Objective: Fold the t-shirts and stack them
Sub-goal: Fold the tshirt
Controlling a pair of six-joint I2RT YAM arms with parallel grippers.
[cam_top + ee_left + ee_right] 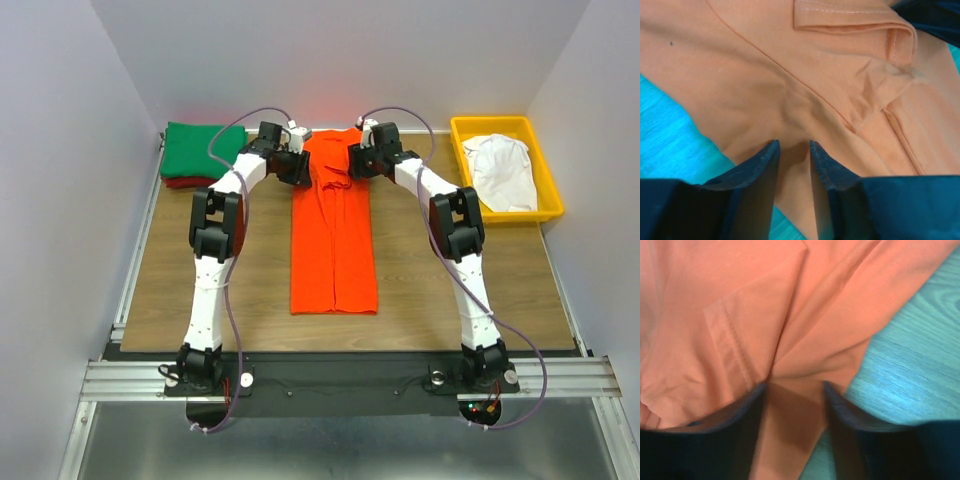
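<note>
Top external view first: where is the orange shirt (333, 230)?

— In the middle of the tabletop (410, 290), folded lengthwise into a long strip. Both arms reach to its far end, one at each edge.

And the pincers?

— On the wrist views the left pincer (794, 145) stands narrowly apart and the right pincer (794, 386) a little wider. Each has orange cloth lying in the gap. Neither looks clamped.

What could go wrong from here?

— Mostly the layers. The strip is several thicknesses, and the left wrist view shows a loose flap tucked near the collar. If a pincer closes on the top layer alone, I'd expect the lift to peel the fold open. If one arm rises or travels ahead of the other, the strip would likely twist and land crooked. Cloth could also catch on a finger as it backs away and drag that end out of line.

Count everything for me.

— Four shirts. One orange here. One green shirt (200, 150) folded at the far left corner, lying on one dark red shirt (185, 182), of which only an edge shows. One white shirt (500, 165) crumpled in the tray (500, 123) at the far right. One tray, two arms, two pincers.
</note>
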